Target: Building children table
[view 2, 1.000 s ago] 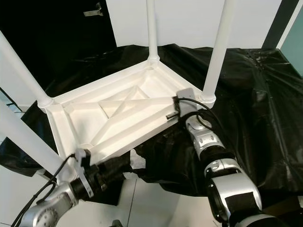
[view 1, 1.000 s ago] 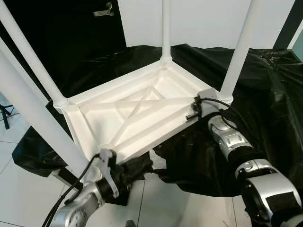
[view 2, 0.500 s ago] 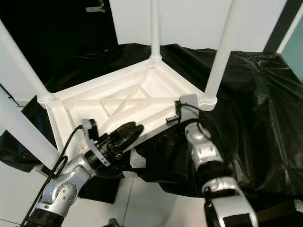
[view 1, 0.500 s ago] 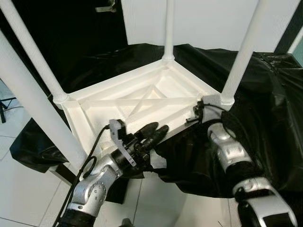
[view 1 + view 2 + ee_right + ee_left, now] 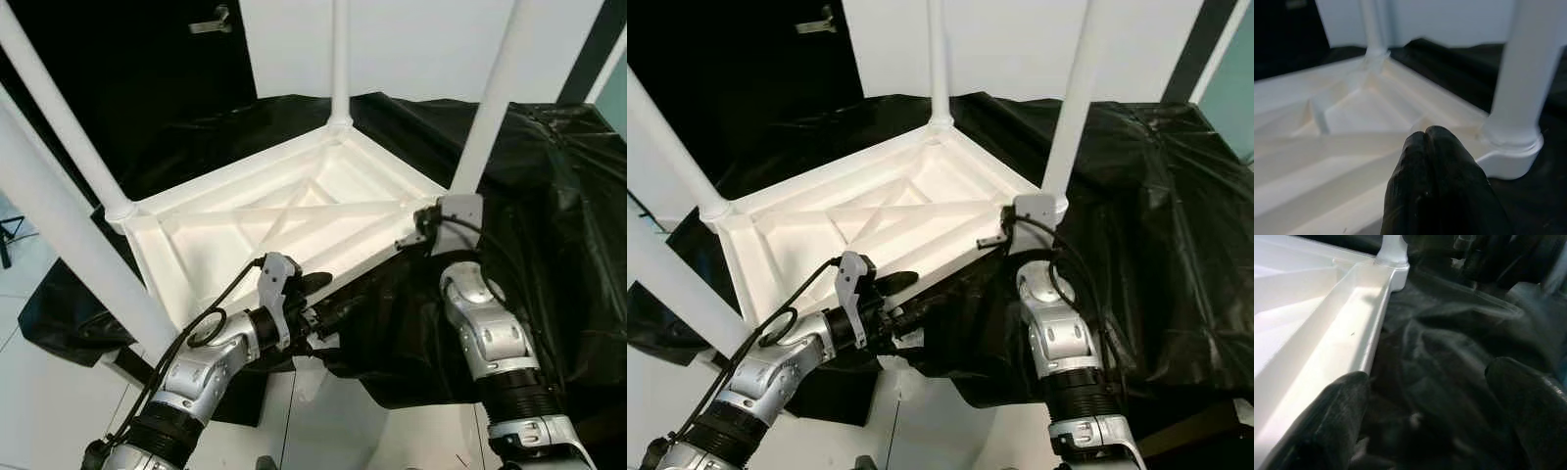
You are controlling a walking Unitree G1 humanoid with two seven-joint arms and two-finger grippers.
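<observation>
left eye view: the white children table lies upside down across the middle of the frame, its ribbed underside up, on a worktop draped in a black plastic sheet.
table legs: four white legs stand up from the corners; all look seated in their sockets.
left gripper: the left gripper is at lower centre, by the table's near edge; its two black fingers point toward the right of the frame along that edge.
left jaws: wide. In the left wrist view one finger lies against the white rim and the other sits over the black sheet, with nothing between them.
right gripper: the right gripper is at the near right corner, its wrist just beside the right-hand leg socket.
right jaws: pressed together, holding nothing; they rest at the table's rim beside the leg base.
step: judged late in assembly; both arms are placed on the near edge, likely to steady or turn the table.
next move: probably needs a real hold on the rim by each gripper before any lift or flip; the long legs could tip the table.
change from earlier: the left gripper has moved from over the ribbed underside to the outer side of the near edge, lower in the frame; the right arm has shifted and turned a little, and the table is almost unchanged.
</observation>
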